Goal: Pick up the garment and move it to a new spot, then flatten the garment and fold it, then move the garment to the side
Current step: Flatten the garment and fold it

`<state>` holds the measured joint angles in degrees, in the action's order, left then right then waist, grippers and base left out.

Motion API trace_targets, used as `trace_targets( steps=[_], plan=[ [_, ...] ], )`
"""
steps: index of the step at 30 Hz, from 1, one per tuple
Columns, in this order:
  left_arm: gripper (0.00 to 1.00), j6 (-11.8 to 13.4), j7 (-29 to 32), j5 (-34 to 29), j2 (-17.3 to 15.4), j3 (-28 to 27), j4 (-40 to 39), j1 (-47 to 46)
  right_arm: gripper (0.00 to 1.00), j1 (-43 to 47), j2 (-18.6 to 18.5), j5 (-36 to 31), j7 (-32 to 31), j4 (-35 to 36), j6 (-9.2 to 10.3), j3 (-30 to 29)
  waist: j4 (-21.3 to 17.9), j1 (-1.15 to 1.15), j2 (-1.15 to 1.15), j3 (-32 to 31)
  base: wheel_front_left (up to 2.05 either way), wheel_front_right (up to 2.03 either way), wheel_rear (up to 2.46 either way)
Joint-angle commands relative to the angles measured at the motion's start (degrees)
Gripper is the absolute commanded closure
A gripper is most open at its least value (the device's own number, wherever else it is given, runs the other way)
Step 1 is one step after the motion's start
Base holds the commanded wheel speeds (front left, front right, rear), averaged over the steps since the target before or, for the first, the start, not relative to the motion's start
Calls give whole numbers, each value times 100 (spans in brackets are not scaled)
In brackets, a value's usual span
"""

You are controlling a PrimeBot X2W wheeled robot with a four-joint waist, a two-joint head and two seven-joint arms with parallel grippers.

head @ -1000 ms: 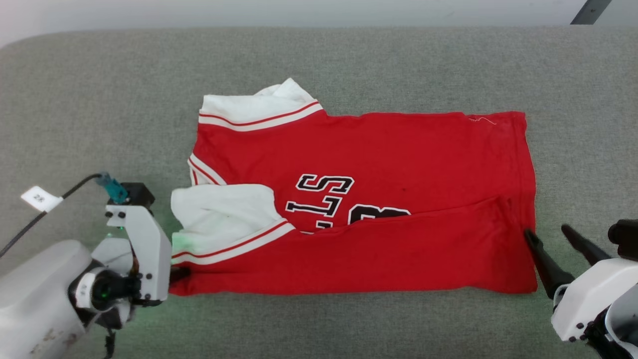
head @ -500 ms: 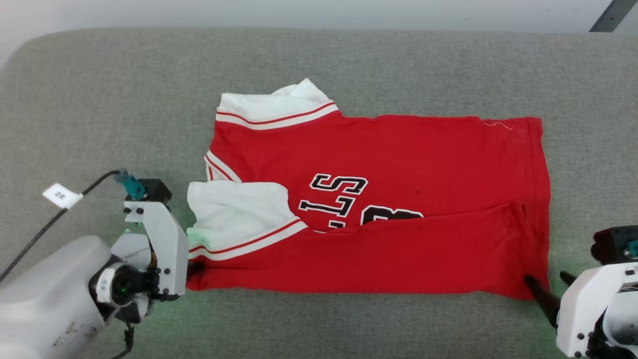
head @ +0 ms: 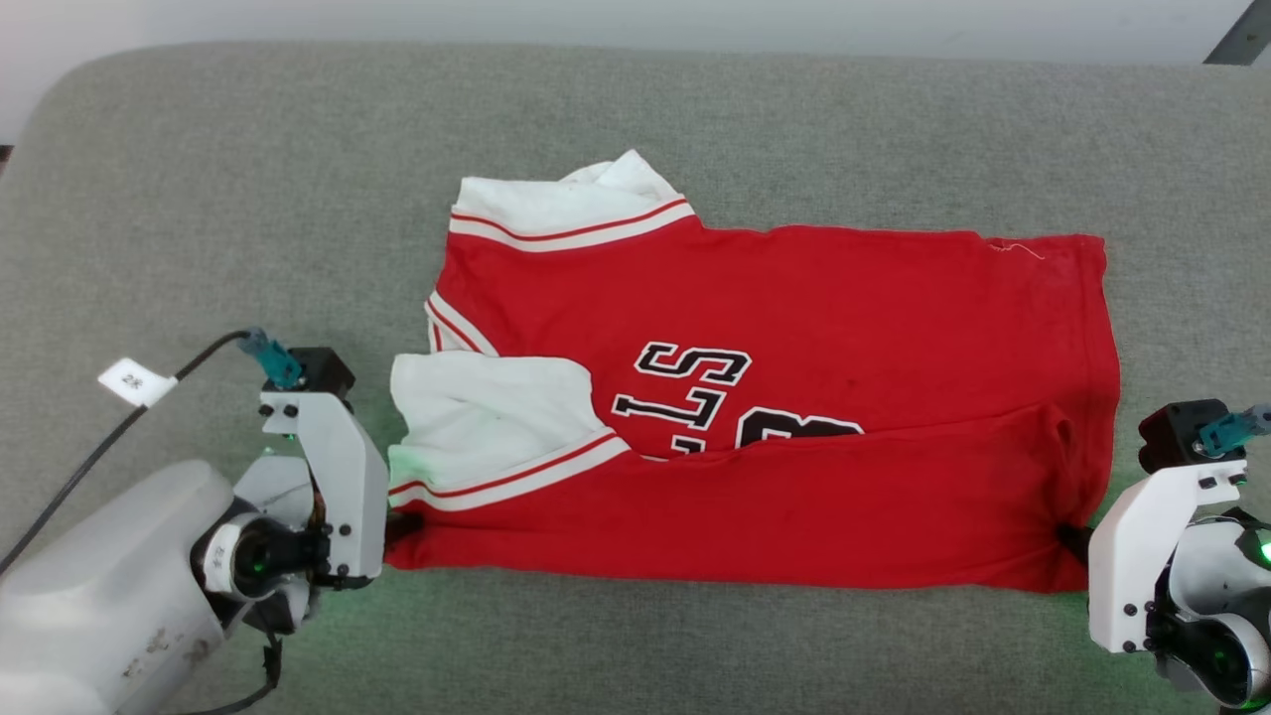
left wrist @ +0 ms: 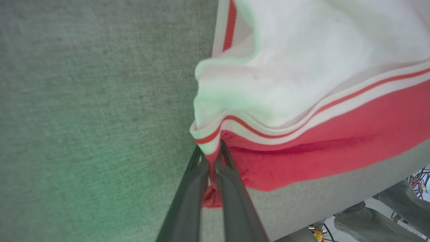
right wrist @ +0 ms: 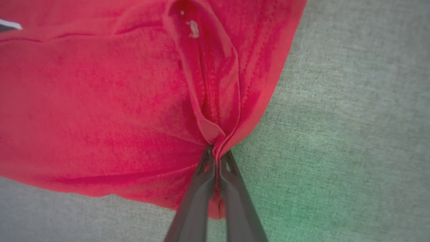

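A wide grey fabric-covered surface [head: 635, 129] fills the head view, and the garment [head: 794, 308], a red jersey T-shirt, lies across its middle with the neck end toward the robot's left and the hem toward its right. The near long edge of the garment is folded up over the front, so the fold covers the lower part of the black, white-outlined letters [head: 695, 362]. One white sleeve [head: 566, 204] with thin red stripes sticks out at the far left corner. The other white sleeve [head: 487, 417] lies folded onto the front, nearer the robot. The left pincer [head: 402, 524] is at the garment's near left corner; in the left wrist view the left pincer [left wrist: 211, 153] is clamped shut on red cloth just under the sleeve's striped edge. The right pincer [head: 1070, 541] is at the near right corner by the hem, and in the right wrist view the right pincer [right wrist: 216, 151] is closed tight on a bunched pleat of red fabric. Past the surface's edge in the left wrist view are grey shapes [left wrist: 386, 215], possibly a person's legs, though they are too blurred to be sure. A cable with a white tag [head: 136, 381] runs to the left wrist, and a loose white thread [head: 1018, 248] lies at the far right corner.
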<state>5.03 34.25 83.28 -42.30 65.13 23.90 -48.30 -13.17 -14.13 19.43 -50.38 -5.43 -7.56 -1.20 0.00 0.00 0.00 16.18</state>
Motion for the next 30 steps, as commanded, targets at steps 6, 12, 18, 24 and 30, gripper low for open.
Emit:
trace_targets(
  steps=[6,12,18,24,30],
  plan=[
    [100,24,101,131,127,79,1,169,100,-14,-232,122,-132,-272,17,128,79,0,0,-76,0,0,0],
    [100,271,398,207,-194,90,-346,212,100,191,-571,349,-484,144,17,210,126,0,0,-191,0,0,0],
    [100,617,604,205,-532,110,-1010,249,100,461,-864,569,-970,726,13,234,156,0,0,-309,0,0,0],
    [100,987,796,199,-792,233,-1712,396,100,874,-1023,679,-1418,1295,13,85,161,0,0,-361,0,0,0],
    [100,1171,782,249,-843,333,-2024,650,100,1165,-901,736,-1543,1439,13,-32,108,0,0,-323,0,0,0]
  ],
)
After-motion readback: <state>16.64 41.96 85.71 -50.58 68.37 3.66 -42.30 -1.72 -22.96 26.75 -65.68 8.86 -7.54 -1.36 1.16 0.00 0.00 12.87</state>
